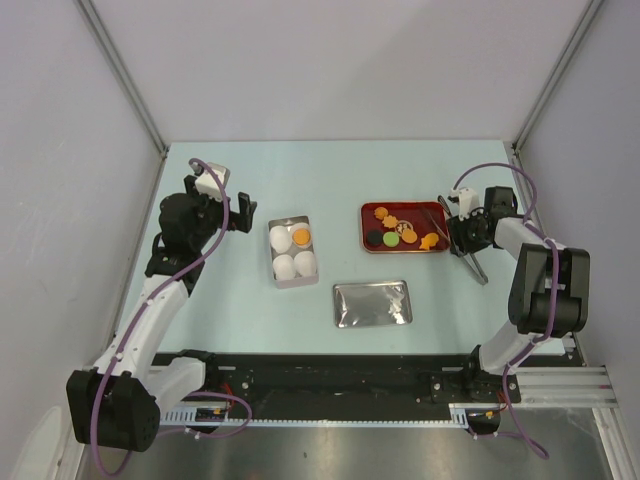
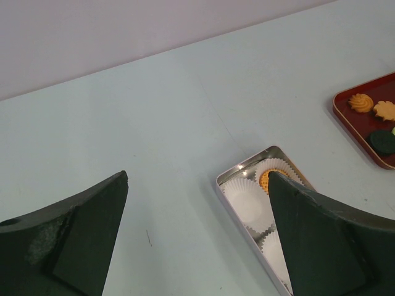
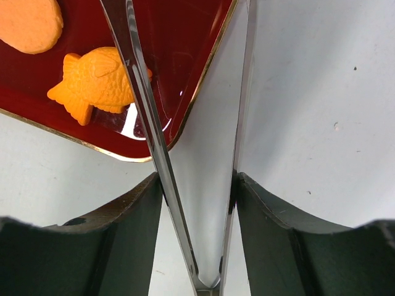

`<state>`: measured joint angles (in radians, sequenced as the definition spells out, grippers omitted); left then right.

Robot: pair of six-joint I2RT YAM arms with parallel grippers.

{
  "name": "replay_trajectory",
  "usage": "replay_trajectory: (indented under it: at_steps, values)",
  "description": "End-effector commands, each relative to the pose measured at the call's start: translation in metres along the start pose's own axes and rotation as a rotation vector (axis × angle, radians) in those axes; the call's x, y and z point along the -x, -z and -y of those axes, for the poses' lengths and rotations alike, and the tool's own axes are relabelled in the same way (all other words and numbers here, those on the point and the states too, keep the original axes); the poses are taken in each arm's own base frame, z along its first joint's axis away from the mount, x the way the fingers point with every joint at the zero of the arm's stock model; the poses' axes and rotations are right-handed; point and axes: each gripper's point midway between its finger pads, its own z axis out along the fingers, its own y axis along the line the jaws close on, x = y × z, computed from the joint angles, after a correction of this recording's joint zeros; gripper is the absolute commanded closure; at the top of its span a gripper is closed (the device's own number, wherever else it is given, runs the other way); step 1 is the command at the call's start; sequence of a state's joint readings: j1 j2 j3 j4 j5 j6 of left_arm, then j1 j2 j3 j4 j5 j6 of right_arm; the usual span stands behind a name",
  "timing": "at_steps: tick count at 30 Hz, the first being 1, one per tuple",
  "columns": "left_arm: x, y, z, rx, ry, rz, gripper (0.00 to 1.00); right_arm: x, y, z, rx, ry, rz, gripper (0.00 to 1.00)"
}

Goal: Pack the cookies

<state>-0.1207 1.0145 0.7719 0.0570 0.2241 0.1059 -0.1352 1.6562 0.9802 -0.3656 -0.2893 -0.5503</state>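
Observation:
The cookies [image 1: 395, 228], orange, black and green, lie on a red tray [image 1: 372, 245]. In the right wrist view a fish-shaped cookie [image 3: 99, 80] and part of a round one [image 3: 28, 24] lie by the tray's corner [image 3: 185, 55]. My right gripper [image 1: 458, 228] [image 3: 199, 179] is part open around metal tongs [image 3: 145, 111], one blade over the tray and one off its edge. A silver tin [image 1: 278, 278] holds white paper cups, one with an orange cookie [image 1: 300, 237] [image 2: 265, 179]. My left gripper [image 1: 243, 212] [image 2: 197, 179] hangs open left of the tin, holding nothing.
The tin's flat silver lid [image 1: 372, 303] lies in front of the tray, near the middle. Grey walls close in the table on the left, back and right. The tin's rim [image 2: 231, 197] lies well below and to the right of my left gripper.

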Motion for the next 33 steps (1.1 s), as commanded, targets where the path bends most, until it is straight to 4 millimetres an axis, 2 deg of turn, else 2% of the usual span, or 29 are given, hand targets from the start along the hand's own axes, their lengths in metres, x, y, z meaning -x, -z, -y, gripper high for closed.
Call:
replay_trajectory:
  at_steps: [1, 15, 23, 26, 33]
  values:
    - [0.007, 0.000, 0.005, -0.027, -0.016, 0.027, 0.00, -0.004, -0.003, -0.001, 0.013, -0.003, -0.008, 0.45]
    - [0.007, 0.000, 0.005, -0.027, -0.015, 0.025, 0.00, -0.008, -0.012, 0.002, 0.008, -0.019, -0.019, 0.44]
    - [0.006, 0.000, 0.005, -0.027, -0.017, 0.024, 0.00, -0.008, -0.013, 0.002, 0.010, -0.024, -0.020, 0.50]
    - [0.007, 0.000, 0.005, -0.027, -0.017, 0.025, 0.00, -0.004, -0.009, 0.001, 0.010, -0.023, -0.005, 0.53]
    - [0.005, -0.001, 0.005, -0.029, -0.016, 0.021, 0.00, 0.016, 0.014, -0.003, 0.005, -0.019, 0.067, 0.58]
